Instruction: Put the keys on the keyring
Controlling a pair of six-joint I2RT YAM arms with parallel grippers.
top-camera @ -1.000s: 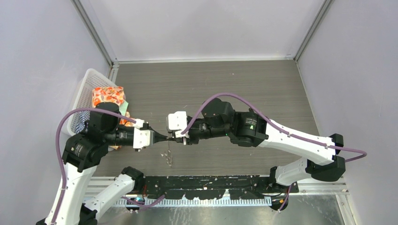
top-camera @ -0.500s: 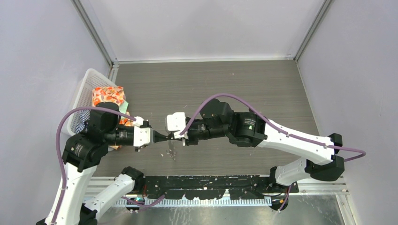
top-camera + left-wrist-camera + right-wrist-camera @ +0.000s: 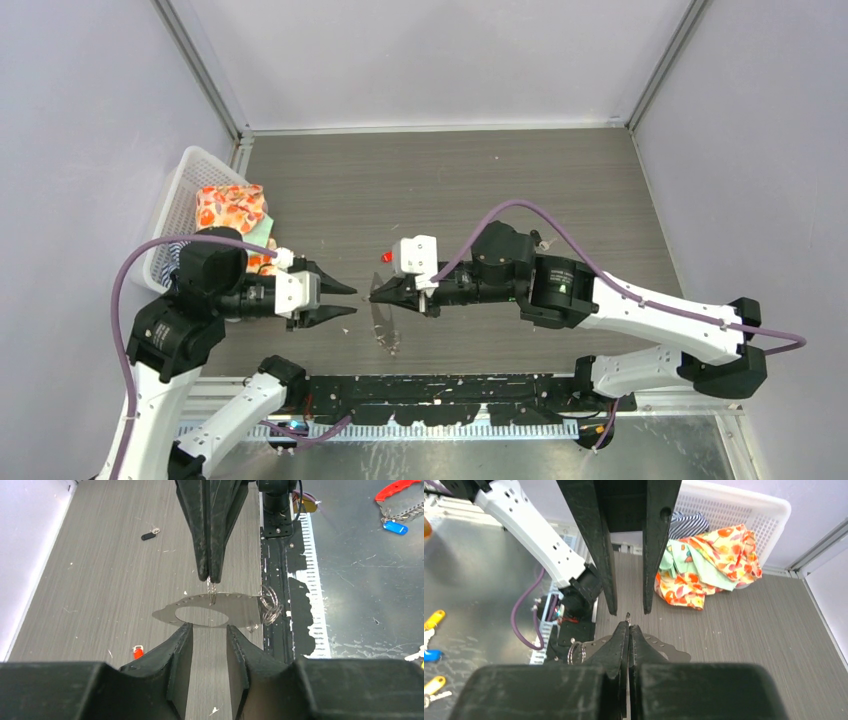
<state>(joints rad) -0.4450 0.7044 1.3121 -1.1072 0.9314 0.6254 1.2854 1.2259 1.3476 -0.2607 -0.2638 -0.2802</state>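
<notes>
1. The right gripper (image 3: 374, 295) is pinched shut on the keyring (image 3: 242, 611), which hangs below its tips between the arms; it should hold steady.
2. The left gripper (image 3: 352, 300) stands partly open and empty, just left of the ring.
3. The red key (image 3: 386, 257) lies on the table (image 3: 500, 180) just beyond; the left arm should likely grip the keyring.

Keyring (image 3: 245, 611) x1, red key (image 3: 137, 652) x1, basket (image 3: 190, 165) x1.
</notes>
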